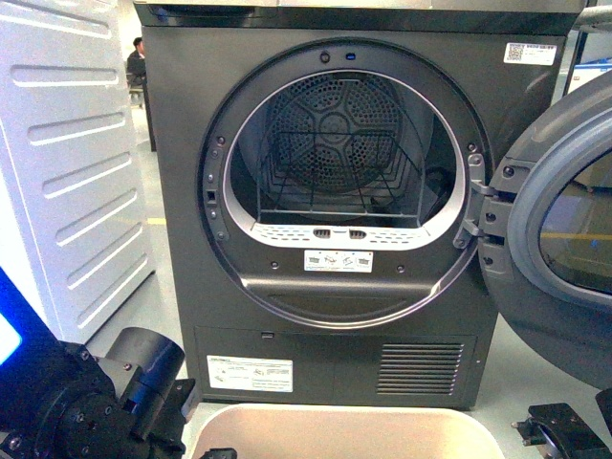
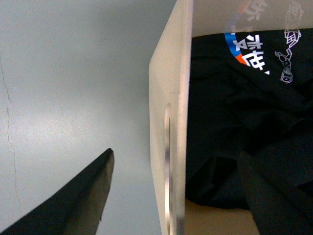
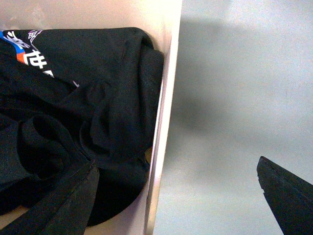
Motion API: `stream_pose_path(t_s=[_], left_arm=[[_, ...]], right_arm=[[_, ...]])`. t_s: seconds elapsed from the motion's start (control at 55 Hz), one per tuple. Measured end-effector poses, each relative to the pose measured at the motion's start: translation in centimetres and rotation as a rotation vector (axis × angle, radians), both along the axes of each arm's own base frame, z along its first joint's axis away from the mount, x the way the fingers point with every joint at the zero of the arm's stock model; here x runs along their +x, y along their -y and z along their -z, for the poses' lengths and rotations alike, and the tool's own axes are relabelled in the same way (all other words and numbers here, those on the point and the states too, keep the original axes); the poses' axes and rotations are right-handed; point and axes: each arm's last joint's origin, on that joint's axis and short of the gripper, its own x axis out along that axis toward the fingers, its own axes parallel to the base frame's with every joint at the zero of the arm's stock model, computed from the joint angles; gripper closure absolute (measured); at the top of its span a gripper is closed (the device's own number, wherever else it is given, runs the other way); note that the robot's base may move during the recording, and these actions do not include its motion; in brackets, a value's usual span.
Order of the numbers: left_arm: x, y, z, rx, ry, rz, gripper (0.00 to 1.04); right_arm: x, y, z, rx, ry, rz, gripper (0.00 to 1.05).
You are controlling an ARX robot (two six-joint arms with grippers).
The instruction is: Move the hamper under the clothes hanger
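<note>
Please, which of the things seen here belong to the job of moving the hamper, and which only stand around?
Belong to the job: hamper; left gripper and right gripper, each open astride a hamper wall. The clothes hanger is not in view.

Only standing around: dryer with its door open; white panel; black T-shirt lying in the hamper; person far behind.
</note>
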Motion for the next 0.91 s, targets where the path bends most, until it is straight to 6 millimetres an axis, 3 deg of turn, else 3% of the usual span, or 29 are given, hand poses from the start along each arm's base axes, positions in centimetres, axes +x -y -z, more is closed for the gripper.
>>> stream_pose_path(t_s=[0.218,0.436,0.727,0.909], left_arm=[[-0.2,-0.2,0.6,0.013,-0.013,-0.007,0.59],[-0.1,-0.1,0.6,0.011,-0.007,-0.007,1.0],[0.0,-0.1,0.5,0.013,-0.003,-0.008,1.0],[0.0,-0.2,0.5,0.012,-0.004,-0.014,1.0]], right_arm=[[0.0,0.0,0.8,0.004,-0.013,0.014,0.11],[0.0,0.1,1.4,0.001,-0.024,0.025,0.53],[0.0,-0.1,1.4,0.02,-0.022,0.021,0.98],[0.1,-0.1,1.3,0.034,-0.028,0.044,1.02]])
